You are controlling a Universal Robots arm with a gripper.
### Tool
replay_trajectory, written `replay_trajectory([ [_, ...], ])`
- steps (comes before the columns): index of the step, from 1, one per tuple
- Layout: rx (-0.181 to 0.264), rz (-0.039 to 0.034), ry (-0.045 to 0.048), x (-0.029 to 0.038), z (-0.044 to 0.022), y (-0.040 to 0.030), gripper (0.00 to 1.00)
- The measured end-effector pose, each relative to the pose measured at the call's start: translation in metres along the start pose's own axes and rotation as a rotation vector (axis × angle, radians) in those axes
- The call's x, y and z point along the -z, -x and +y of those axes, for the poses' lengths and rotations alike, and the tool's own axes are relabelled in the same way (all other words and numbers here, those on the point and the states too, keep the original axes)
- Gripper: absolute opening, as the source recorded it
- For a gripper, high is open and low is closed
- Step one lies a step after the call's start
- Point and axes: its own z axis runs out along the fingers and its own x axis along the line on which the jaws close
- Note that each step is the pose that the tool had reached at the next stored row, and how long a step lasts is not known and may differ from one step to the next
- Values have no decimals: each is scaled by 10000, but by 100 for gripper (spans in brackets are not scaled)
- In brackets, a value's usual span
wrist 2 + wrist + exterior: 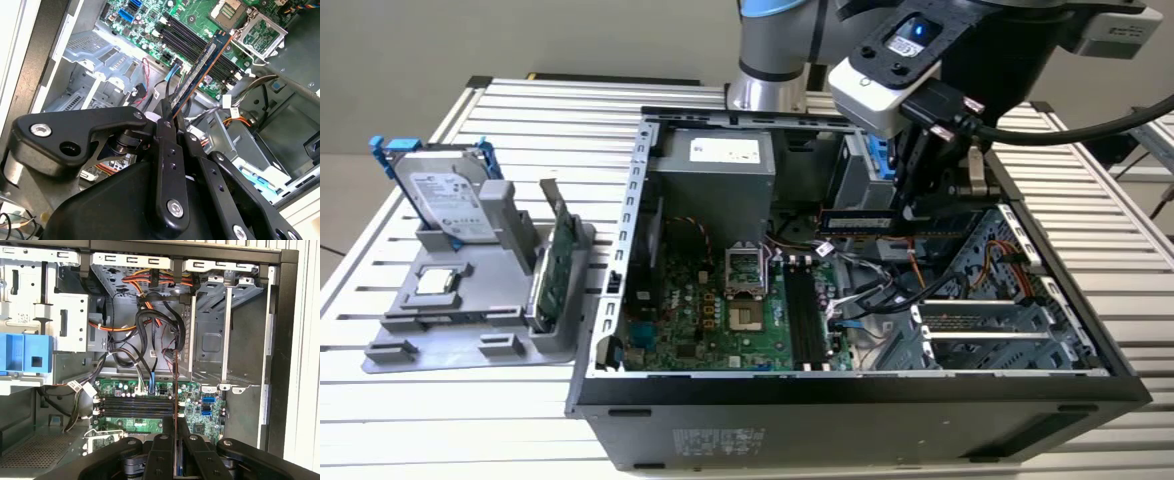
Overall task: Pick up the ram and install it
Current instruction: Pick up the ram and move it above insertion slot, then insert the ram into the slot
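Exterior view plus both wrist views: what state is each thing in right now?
ram: clamped in the hand, held above the motherboard, not seated.
hand: shut on the ram.
memory slots: empty.
computer case: side open.
hard drive: upright in the grey holder.
expansion card: on edge in the same holder.

— What colour was the ram (202, 65)?
— Blue-green, with a coppery edge. The gripper (175, 117) was black.
— And the board?
— The motherboard (707, 325) was green with black slots, and the case (854, 425) was black.
— Outside it?
— A silver hard drive (447, 195) in a blue frame and a grey holder (454, 330). The table (454, 420) was striped with pale metal ribs.
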Motion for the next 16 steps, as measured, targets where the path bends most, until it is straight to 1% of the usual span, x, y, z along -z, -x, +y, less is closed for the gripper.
replay_trajectory([
  [4,-13,-1,-1,3,-1,-33,0],
  [6,-85,-1,-5,3,-3,-37,0],
  [16,-715,-17,-46,3,-8,-39,0],
])
